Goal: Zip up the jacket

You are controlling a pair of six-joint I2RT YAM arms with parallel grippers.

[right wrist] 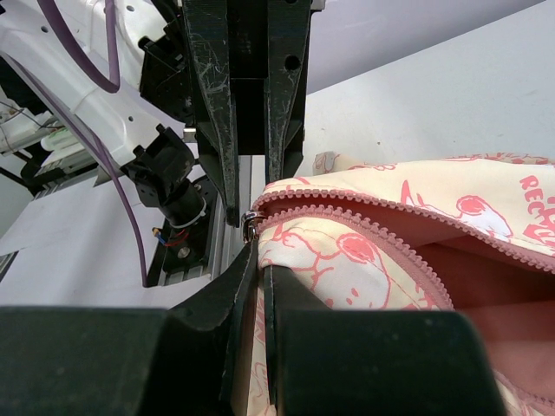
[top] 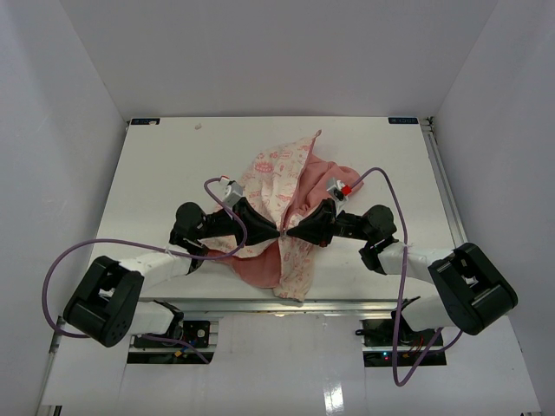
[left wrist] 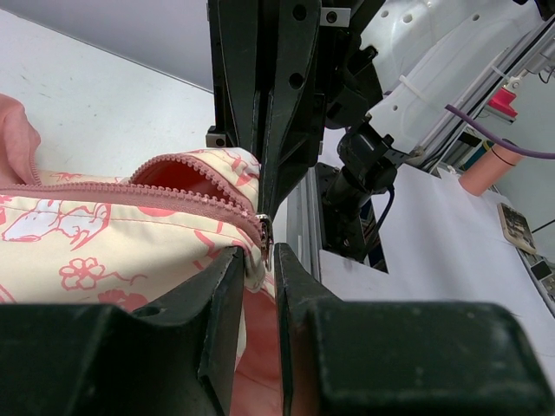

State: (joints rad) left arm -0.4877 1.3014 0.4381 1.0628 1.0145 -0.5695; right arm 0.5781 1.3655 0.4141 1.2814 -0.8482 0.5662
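could lose the zipper slider (left wrist: 264,232) by pulling off the line of the zipper teeth (right wrist: 390,204), bunching soft fabric into it and jamming. could also drag the whole jacket (top: 282,173) across the bench (top: 156,173) instead of closing it, by letting the anchoring pinch slide off the hem. holds now, with the left gripper (top: 274,230) still part open around the slider's pull tab, and with the right gripper (top: 292,232) pinched on fabric at that same bottom end, tips almost touching. lies mid-bench, closer to the near edge, collar toward the far edge. looks cream with pink print, rumpled and soft; shows salmon lining (top: 260,270) at the near side; gapes wide above the slider, so seemingly barely zipped.
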